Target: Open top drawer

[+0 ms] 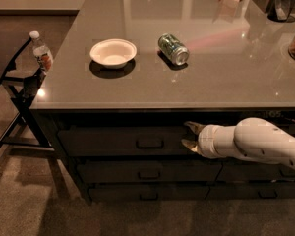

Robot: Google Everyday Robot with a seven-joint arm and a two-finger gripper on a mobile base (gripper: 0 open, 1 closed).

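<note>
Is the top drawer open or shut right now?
Shut: the top drawer sits level with the lower drawer fronts. The gripper hangs open beside its handle, not gripping it.

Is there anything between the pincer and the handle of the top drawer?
No. In the camera view the pincer, open, is to the right of the handle, and only the bare dark front of the top drawer lies between them.

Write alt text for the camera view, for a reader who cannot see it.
The robot's gripper, fingers open, hangs in front of the shut top drawer, just right of its black handle and not on it. On the grey counter above sit a white bowl and a green can lying on its side.
</note>
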